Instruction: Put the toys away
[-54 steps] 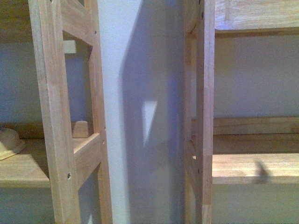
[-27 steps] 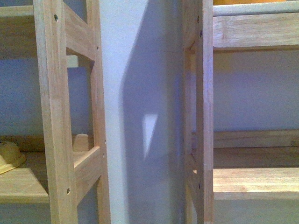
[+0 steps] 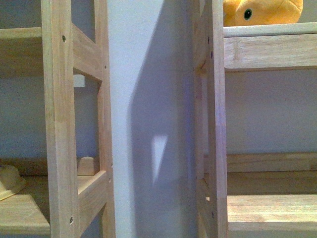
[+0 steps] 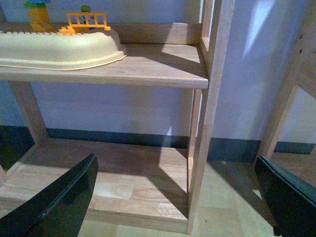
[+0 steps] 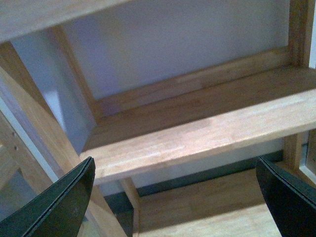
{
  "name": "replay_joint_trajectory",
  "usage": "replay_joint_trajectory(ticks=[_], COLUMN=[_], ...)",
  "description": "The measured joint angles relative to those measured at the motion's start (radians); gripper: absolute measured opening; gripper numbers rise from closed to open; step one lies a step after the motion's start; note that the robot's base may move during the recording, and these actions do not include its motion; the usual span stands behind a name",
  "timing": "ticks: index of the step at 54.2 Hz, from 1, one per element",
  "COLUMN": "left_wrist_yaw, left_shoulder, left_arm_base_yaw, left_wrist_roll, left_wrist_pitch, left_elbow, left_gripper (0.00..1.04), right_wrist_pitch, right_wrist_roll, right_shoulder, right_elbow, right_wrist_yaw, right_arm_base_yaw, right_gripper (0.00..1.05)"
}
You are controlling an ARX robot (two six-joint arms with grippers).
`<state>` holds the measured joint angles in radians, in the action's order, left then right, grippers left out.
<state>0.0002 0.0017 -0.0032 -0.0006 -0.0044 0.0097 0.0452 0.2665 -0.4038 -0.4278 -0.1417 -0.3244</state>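
An orange-yellow plush toy (image 3: 261, 12) with a black eye sits on the upper shelf of the right wooden rack (image 3: 270, 49), at the top right of the front view; only its lower part shows. Neither arm shows in the front view. My left gripper (image 4: 180, 197) is open and empty, its black fingers (image 4: 59, 202) spread in front of the left rack's lower shelves. My right gripper (image 5: 177, 197) is open and empty, facing a bare wooden shelf (image 5: 197, 138). The plush toy is not in either wrist view.
Two wooden racks flank a white wall strip (image 3: 148, 119). A cream tray (image 4: 59, 47) with orange and yellow block toys (image 4: 84, 22) lies on the left rack's shelf. A cream rounded object (image 3: 9, 181) sits on the left rack's lower shelf. A dark skirting runs along the wall.
The front view has risen: shelves slid downward in the picture and the plush toy on the right rack's upper shelf has come into sight.
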Motion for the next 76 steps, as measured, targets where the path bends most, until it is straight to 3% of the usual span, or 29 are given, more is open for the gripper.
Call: replay_joint_trajectory(ticks=[9, 12, 16, 24, 36, 43, 76], left_wrist_yaw=[0.0, 0.0, 0.0, 0.0, 0.0, 0.0, 0.0], left_shoulder=[0.0, 0.0, 0.0, 0.0, 0.0, 0.0, 0.0], left_arm_base_yaw=[0.0, 0.0, 0.0, 0.0, 0.0, 0.0, 0.0], left_wrist_roll=[0.0, 0.0, 0.0, 0.0, 0.0, 0.0, 0.0], left_wrist_pitch=[0.0, 0.0, 0.0, 0.0, 0.0, 0.0, 0.0], left_elbow=[0.0, 0.0, 0.0, 0.0, 0.0, 0.0, 0.0], left_gripper=[0.99, 0.99, 0.99, 0.99, 0.99, 0.99, 0.99], right_wrist_pitch=[0.0, -0.032, -0.066, -0.09, -0.093, -0.087, -0.055], right_wrist_roll=[-0.002, -0.038, -0.134, -0.216, -0.25, -0.258, -0.262], right_shoulder=[0.008, 0.009, 0.026, 0.107, 0.223, 0.259, 0.351], right_elbow=[0.006, 0.0, 0.022, 0.101, 0.206, 0.252, 0.373], right_wrist_yaw=[0.008, -0.061, -0.142, -0.118, -0.029, 0.126, 0.138], right_arm_base_yaw=[0.008, -0.003, 0.007, 0.058, 0.15, 0.284, 0.32], right_gripper=[0.98, 0.94, 0.82, 0.6, 0.24, 0.03, 0.04])
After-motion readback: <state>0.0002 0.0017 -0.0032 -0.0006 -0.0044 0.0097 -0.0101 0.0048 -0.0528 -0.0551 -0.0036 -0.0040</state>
